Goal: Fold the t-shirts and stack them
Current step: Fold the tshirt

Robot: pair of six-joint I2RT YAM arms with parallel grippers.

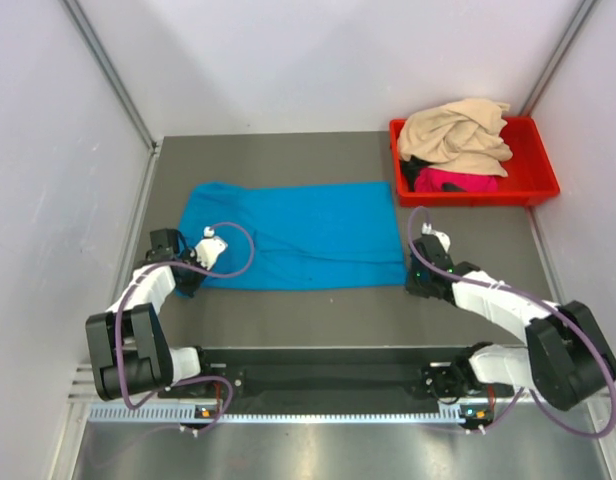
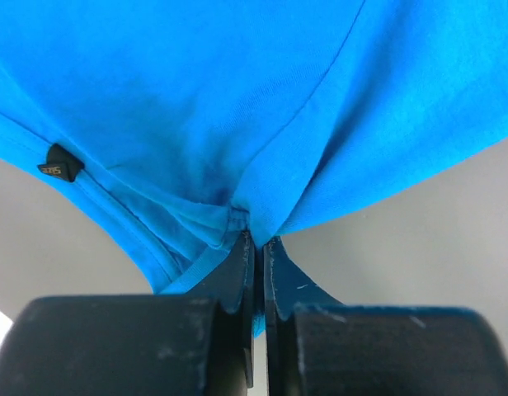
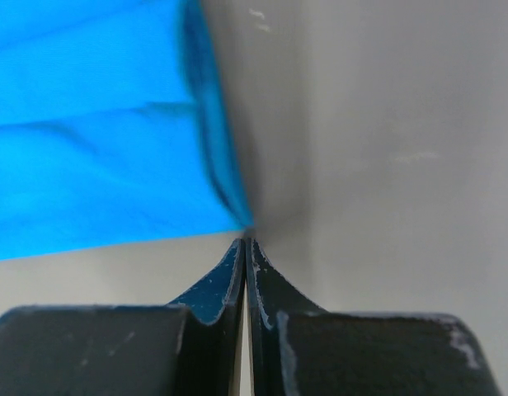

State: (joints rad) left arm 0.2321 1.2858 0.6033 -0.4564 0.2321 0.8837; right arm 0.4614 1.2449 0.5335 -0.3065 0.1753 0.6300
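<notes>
The turquoise-blue t-shirt (image 1: 288, 235) lies spread flat in the middle of the table. My left gripper (image 1: 191, 272) is at its near left corner and is shut on a bunched fold of the blue cloth (image 2: 262, 124); its tips (image 2: 256, 238) pinch the fabric. My right gripper (image 1: 408, 279) is at the near right corner, and its tips (image 3: 247, 241) are shut on the very corner of the blue shirt (image 3: 97, 148). The beige-tan t-shirt (image 1: 453, 135) lies crumpled on top of the magenta-pink one (image 1: 456, 181) in the bin.
A red plastic bin (image 1: 536, 186) stands at the back right, just beyond the blue shirt's far right corner. White walls close in the table on the left, back and right. Grey table surface (image 3: 386, 124) shows around the shirt.
</notes>
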